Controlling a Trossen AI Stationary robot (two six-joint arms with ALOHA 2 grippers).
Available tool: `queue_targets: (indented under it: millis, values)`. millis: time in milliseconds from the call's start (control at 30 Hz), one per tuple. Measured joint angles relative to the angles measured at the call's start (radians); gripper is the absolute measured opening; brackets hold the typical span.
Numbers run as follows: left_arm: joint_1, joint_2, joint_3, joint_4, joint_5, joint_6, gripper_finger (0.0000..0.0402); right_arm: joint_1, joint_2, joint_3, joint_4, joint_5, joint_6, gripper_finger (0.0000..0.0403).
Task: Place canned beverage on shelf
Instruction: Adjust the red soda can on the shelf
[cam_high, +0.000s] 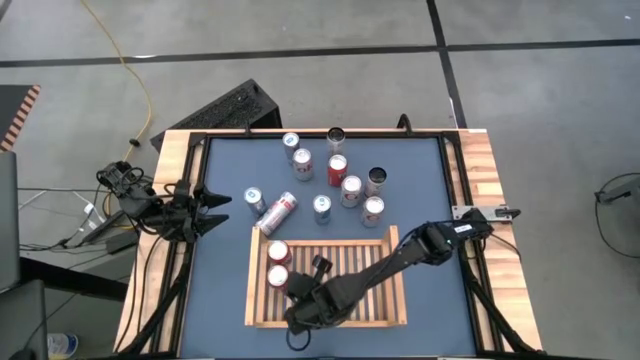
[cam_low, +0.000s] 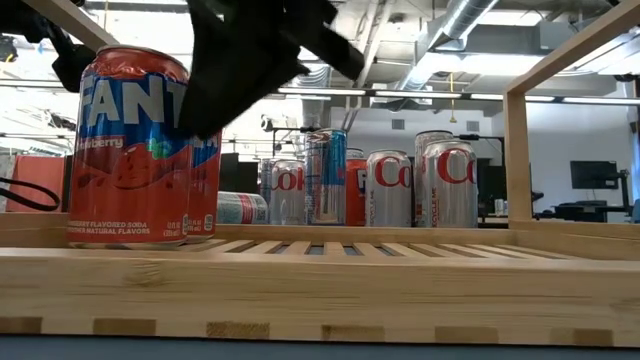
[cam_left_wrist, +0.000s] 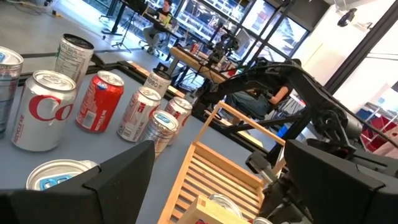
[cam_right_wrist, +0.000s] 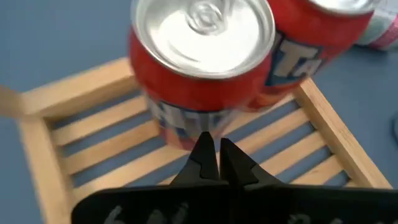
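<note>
The shelf (cam_high: 385, 300), a light-wood slatted tray, lies on the blue table near its front edge. Two red Fanta cans (cam_high: 279, 252) (cam_high: 277, 277) stand upright on its slats at its left end; they also show in the low view (cam_low: 130, 150). My right gripper (cam_right_wrist: 217, 146) is shut and slants down at the nearer red can (cam_right_wrist: 202, 62), its tips at the can's side. My left gripper (cam_high: 215, 210) waits open at the table's left edge, with nothing between its fingers. My right gripper's shut fingertips (cam_right_wrist: 206, 149) stand at the nearer red can's side wall, about halfway up, coming slantwise from above. I cannot tell whether they touch it. The can stands upright on the slats.
Several loose cans (cam_high: 340, 185), silver and red, stand on the blue table beyond the shelf, and one lies on its side (cam_high: 278, 212). The right part of the shelf (cam_high: 380, 285) is bare slats under my right arm. A raised wooden rim (cam_low: 517, 160) edges the shelf.
</note>
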Motion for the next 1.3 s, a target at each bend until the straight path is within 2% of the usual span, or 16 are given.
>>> queue_targets:
  millis: [333, 667, 767, 933, 1100, 1300]
  values:
    - [0.000, 0.000, 0.000, -0.011, -0.005, 0.000, 0.0348, -0.014, 0.000, -0.001, 0.046, -0.025, -0.049, 0.0000]
    - [0.000, 0.000, 0.000, -0.012, -0.006, 0.000, 0.0348, -0.002, -0.001, 0.000, -0.011, -0.025, -0.044, 0.0000]
    - [0.000, 0.000, 0.000, -0.010, -0.007, 0.000, 0.0348, 0.010, -0.028, -0.001, -0.067, -0.025, -0.043, 0.0000]
    - [0.000, 0.000, 0.000, 0.012, 0.000, 0.000, 0.0348, 0.017, -0.145, 0.000, -0.219, 0.002, -0.048, 0.0000]
    - [0.000, 0.000, 0.000, 0.010, 0.002, 0.010, 0.0348, -0.034, -0.220, 0.001, -0.286, 0.025, -0.156, 0.0000]
    - [0.000, 0.000, 0.000, 0.009, 0.002, 0.011, 0.0348, -0.106, -0.147, 0.001, -0.239, 0.014, -0.255, 0.0000]
